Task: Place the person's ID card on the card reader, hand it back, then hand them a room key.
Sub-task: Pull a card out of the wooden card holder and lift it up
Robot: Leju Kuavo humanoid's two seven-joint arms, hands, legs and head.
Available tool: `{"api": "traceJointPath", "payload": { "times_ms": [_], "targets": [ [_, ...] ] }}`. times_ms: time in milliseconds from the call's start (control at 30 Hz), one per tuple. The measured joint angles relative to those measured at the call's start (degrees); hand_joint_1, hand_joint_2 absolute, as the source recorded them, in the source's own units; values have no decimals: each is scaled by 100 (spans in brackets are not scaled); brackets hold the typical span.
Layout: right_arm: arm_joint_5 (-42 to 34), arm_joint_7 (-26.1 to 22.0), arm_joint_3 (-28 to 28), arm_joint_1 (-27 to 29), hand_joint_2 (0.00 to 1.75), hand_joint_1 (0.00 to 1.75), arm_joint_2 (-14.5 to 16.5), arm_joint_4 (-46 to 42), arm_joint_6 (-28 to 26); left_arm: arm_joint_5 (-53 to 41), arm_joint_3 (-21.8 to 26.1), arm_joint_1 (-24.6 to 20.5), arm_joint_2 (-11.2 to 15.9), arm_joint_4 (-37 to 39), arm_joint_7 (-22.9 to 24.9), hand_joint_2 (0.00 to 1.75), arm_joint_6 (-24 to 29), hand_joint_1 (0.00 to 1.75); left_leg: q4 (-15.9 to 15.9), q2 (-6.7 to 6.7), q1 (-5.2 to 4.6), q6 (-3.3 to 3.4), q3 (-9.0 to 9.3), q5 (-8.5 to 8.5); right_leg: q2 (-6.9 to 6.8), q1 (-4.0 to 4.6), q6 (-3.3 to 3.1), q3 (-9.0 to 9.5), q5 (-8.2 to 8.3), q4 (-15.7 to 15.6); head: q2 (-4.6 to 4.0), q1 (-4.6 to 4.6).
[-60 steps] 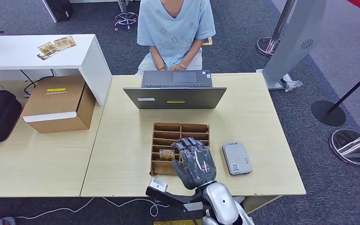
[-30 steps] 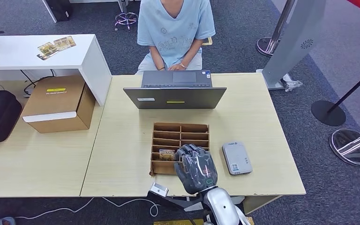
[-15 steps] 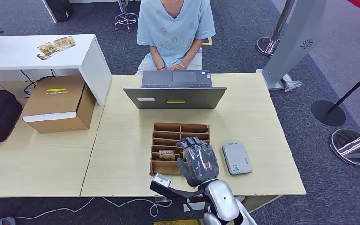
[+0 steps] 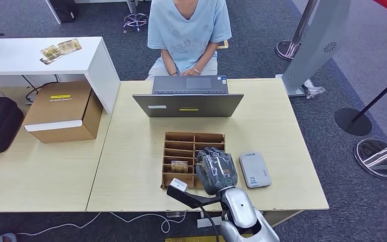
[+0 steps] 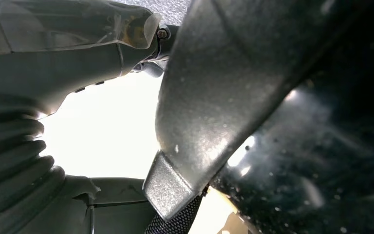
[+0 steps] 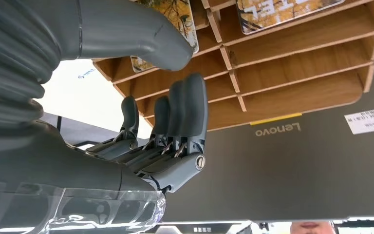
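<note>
From my right wrist camera: "Lenovo" in yellow letters on grey laptop lid (image 6: pixel 297 165). White sticker (image 6: pixel 368 119) on same lid, print too small to read. Cards in wooden organizer (image 6: pixel 292 58) carry pale characters, blurred. Yellow label on cardboard box (image 4: pixel 60 97), unreadable from my head camera.

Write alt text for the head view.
The right robot hand hovers over a wooden card organizer on a light desk, beside a grey card reader. Beyond a laptop, a person in light blue sits facing the robot.
</note>
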Motion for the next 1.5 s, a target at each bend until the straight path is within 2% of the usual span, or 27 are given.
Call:
{"api": "traceJointPath", "payload": {
  "times_ms": [333, 767, 1200, 1500],
  "targets": [
    [-2, 13, -73, -47, 175, 98, 31, 186, 0, -32, -2, -10, -2, 0, 15, 175, -23, 0, 0, 0, 0, 0, 0, 0, 0, 0, 0, 0, 0, 0, 0, 1],
    [-2, 20, -104, -50, 175, 110, 69, 206, 2, -44, -8, -17, -2, 0, 19, 175, -54, 0, 0, 0, 0, 0, 0, 0, 0, 0, 0, 0, 0, 0, 0, 1],
    [10, 20, -136, -65, 175, 95, 88, 271, 9, -51, -10, -18, -2, 0, 19, 175, -66, 0, 0, 0, 0, 0, 0, 0, 0, 0, 0, 0, 0, 0, 0, 0],
    [17, 20, -137, -84, 175, 101, 95, 337, 15, -51, -10, -18, -2, 0, 19, 175, -66, 0, 0, 0, 0, 0, 0, 0, 0, 0, 0, 0, 0, 0, 0, -1]
  ]
}}
